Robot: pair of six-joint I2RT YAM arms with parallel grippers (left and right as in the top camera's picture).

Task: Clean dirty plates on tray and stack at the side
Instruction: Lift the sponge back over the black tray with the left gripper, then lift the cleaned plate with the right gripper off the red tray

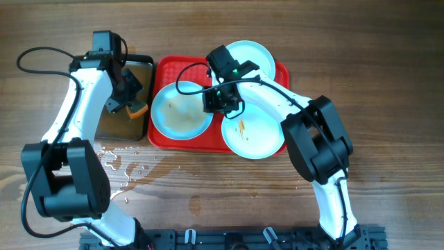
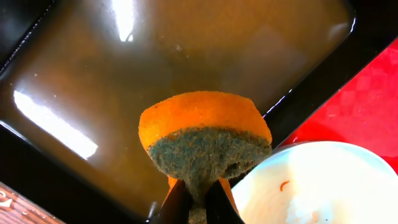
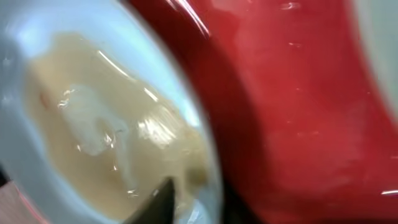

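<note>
At the far left the left gripper (image 1: 127, 103) is closed on an orange sponge (image 2: 205, 134), pinching it from above, its green scrubbing face toward the wrist camera; the sponge hangs over the right side of the black pan (image 1: 119, 126) of brown water, just beside the tray (image 1: 165, 73); a wet patch (image 1: 121, 161) lies on the table (image 1: 388, 69) in front of the pan. All three plates sit on the tray, none yet stacked at the side; the left plate (image 1: 177, 111) holds a thin cloudy brownish film; the right gripper (image 1: 223, 99) is at that plate's right rim, one finger (image 3: 155, 199) showing over the inside of the rim, but I cannot tell whether it is clamped there or merely poised. Further right the far plate (image 1: 253, 55) shows no marks where it is visible; the near plate (image 1: 257, 135) bears orange streaks in its middle.

The step in hand seems to be gripping the left plate; to scrub it well the right arm should steady the rim firmly while the sponge clears the tray's lip, lands flat with the green face down, and sweeps from the middle outward; pressing hard far from the grip could tip or slide the plate, and a dripping sponge would spread more water.
</note>
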